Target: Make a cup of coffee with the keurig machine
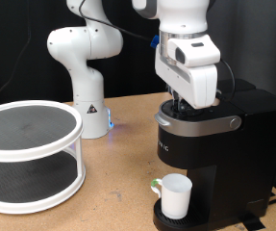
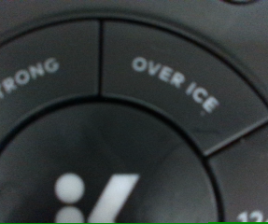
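The keurig machine (image 1: 214, 130) stands at the exterior view's right, black, lid down, with a silver-rimmed front. The white cup (image 1: 175, 195) with a green mark at its handle stands on the drip tray under the spout. My gripper (image 1: 181, 100) points straight down onto the top of the machine, fingertips at or just above its button panel. The wrist view is filled by the machine's control panel (image 2: 134, 112), very close, with the buttons "STRONG" (image 2: 21, 82) and "OVER ICE" (image 2: 176, 82) and a large round centre button (image 2: 96, 177). No fingers show in the wrist view.
A white two-tier round rack (image 1: 29, 154) stands at the exterior view's left on the wooden table. The white arm base (image 1: 87, 77) stands behind it, with a small blue light at its foot.
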